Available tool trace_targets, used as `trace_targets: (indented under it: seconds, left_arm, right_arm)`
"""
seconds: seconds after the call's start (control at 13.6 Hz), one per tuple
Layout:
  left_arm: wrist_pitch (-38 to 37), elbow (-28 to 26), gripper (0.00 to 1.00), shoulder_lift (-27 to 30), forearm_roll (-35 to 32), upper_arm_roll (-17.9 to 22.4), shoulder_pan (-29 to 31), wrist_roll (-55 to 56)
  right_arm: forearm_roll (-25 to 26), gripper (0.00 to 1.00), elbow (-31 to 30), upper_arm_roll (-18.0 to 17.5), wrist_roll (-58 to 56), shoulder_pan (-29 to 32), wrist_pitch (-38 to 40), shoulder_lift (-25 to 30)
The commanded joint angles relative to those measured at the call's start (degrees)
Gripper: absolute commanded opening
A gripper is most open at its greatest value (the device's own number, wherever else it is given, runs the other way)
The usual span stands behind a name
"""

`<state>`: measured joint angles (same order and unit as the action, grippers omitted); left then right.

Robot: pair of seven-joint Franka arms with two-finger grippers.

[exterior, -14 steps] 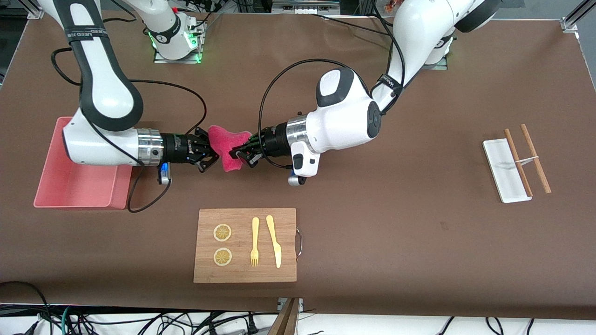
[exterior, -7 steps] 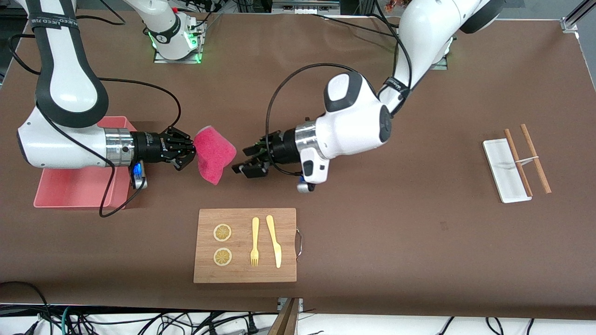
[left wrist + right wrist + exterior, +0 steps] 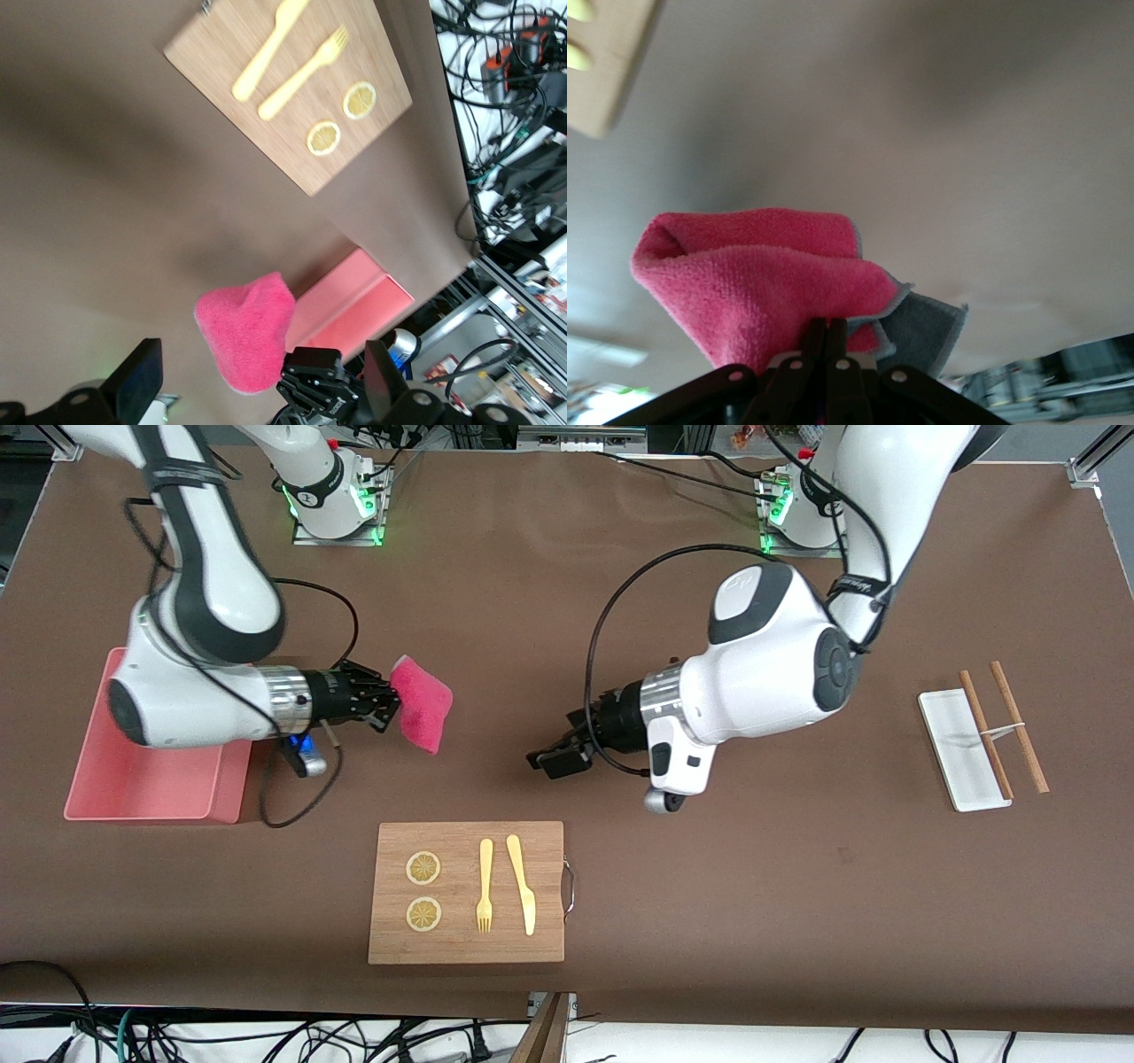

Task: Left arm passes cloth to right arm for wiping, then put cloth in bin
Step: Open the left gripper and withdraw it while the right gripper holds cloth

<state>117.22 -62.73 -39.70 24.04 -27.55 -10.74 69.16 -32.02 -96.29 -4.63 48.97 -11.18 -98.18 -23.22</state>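
The cloth (image 3: 422,703) is held clamped in the right gripper (image 3: 390,703) above the tabletop (image 3: 709,868) at centre-left of the frame, just beside the bin (image 3: 146,779), while the left gripper (image 3: 556,755), released with fingers spread, is suspended empty at mid-frame.

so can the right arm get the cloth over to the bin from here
Probably yes. The right gripper is shut on the cloth, held up over bare table just beside the bin, whose top is open. The left gripper, open, is well apart.
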Motion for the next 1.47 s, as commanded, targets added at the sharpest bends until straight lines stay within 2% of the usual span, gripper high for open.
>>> trace_targets:
  seconds: [0.0, 0.22, 0.44, 0.59, 0.73, 0.81, 1.03, 1.25, 1.39]
  left_arm:
    - [-5.57, -3.36, 1.00, 4.01, -2.94, -0.04, 4.56, -3.31]
    - [-14.36, -3.45, 1.00, 6.73, -7.22, 0.13, 9.75, -7.38]
    - [-27.35, -3.45, 1.00, 10.86, -12.68, 0.04, 12.22, -8.51]
    - [-35.36, -3.54, 1.00, 13.06, -15.41, 0.13, 14.42, -13.85]
    - [-40.21, -4.67, 1.00, 14.65, -17.26, 0.13, 18.88, -20.52]
    - [-41.10, -7.12, 1.00, 17.09, -18.31, 0.04, 21.87, -27.09]
    - [-40.58, -19.58, 1.00, 27.19, -20.17, 0.04, 29.96, -41.96]
    - [-34.28, -31.53, 1.00, 35.72, -23.85, -0.04, 33.14, -50.60]
    - [-29.27, -38.05, 1.00, 38.99, -24.47, -0.13, 35.16, -53.76]
  right_arm:
    - [7.03, 0.00, 1.02, 0.15, -1.07, -3.31, -0.34, -3.05]
    - [14.25, 0.00, 1.02, 0.15, -1.25, -5.95, -2.36, -6.22]
    - [15.32, 0.00, 1.02, 0.15, -1.25, -7.44, -6.05, -8.85]
    - [16.89, 0.00, 1.02, 0.15, -1.16, -8.50, -8.95, -10.61]
    - [19.27, 0.00, 0.84, 0.15, -1.16, -8.95, -10.80, -12.28]
    - [20.32, 0.00, 0.49, 0.15, -1.16, -8.95, -11.50, -12.90]
    - [25.50, 0.00, 0.49, 0.50, -2.12, -8.16, -12.30, -14.49]
    - [27.45, 0.00, 0.49, 1.20, -8.95, -4.83, -11.60, -14.75]
    - [27.63, 0.00, 0.49, 1.99, -15.45, -2.02, -10.55, -14.40]
